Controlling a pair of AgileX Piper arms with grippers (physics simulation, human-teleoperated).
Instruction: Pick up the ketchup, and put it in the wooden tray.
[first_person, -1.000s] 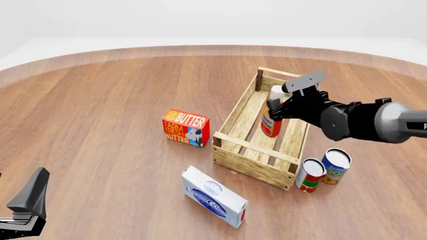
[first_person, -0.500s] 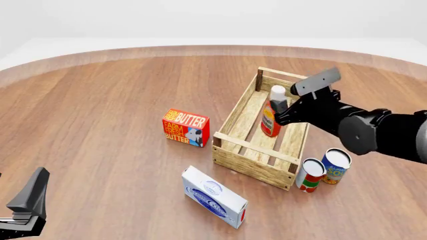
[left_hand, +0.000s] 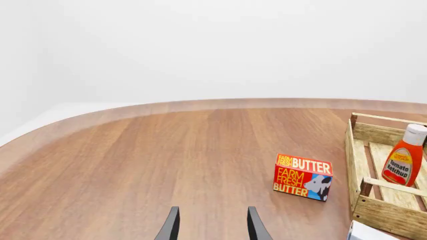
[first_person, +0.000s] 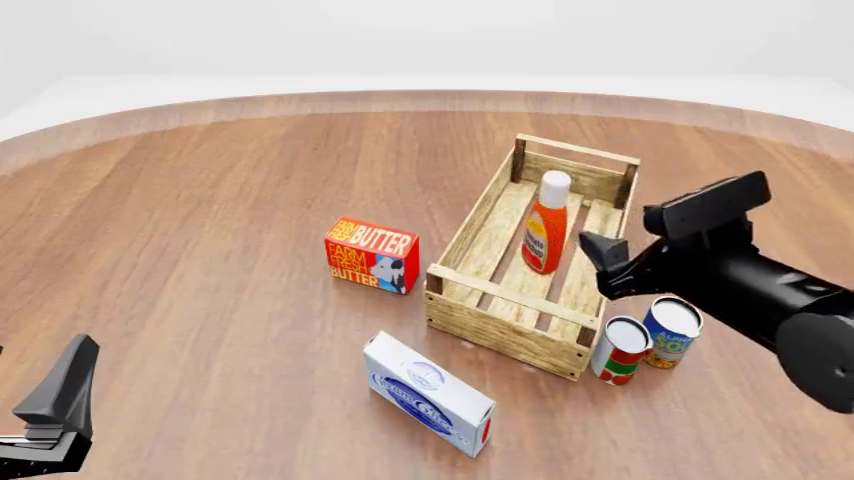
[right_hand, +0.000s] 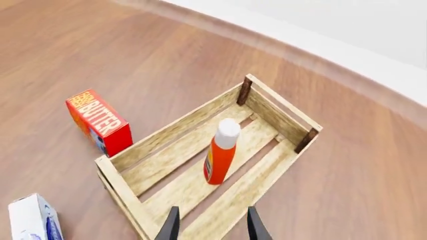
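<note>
The ketchup (first_person: 543, 222), an orange-red bottle with a white cap, stands upright inside the wooden tray (first_person: 501, 290), apart from both grippers. My right gripper (first_person: 607, 258) is open and empty, above the tray's right side and a little nearer than the bottle. In the right wrist view the ketchup (right_hand: 219, 153) stands in the tray (right_hand: 190, 127) ahead of the parted gripper (right_hand: 212, 227). My left gripper (first_person: 56, 405) is at the near left, far from the tray. In the left wrist view it (left_hand: 212, 229) is open and empty, with the ketchup (left_hand: 400, 163) and tray (left_hand: 383, 216) at far right.
An orange butter box (first_person: 372, 255) stands left of the tray. A white box (first_person: 429, 394) lies in front of it. A red-and-white can (first_person: 621, 350) and a blue can (first_person: 670, 333) stand by the tray's near right corner.
My right gripper has let go of the ketchup and drawn back to the right and toward me. The bottle stays standing in the tray. The left arm has not moved.
</note>
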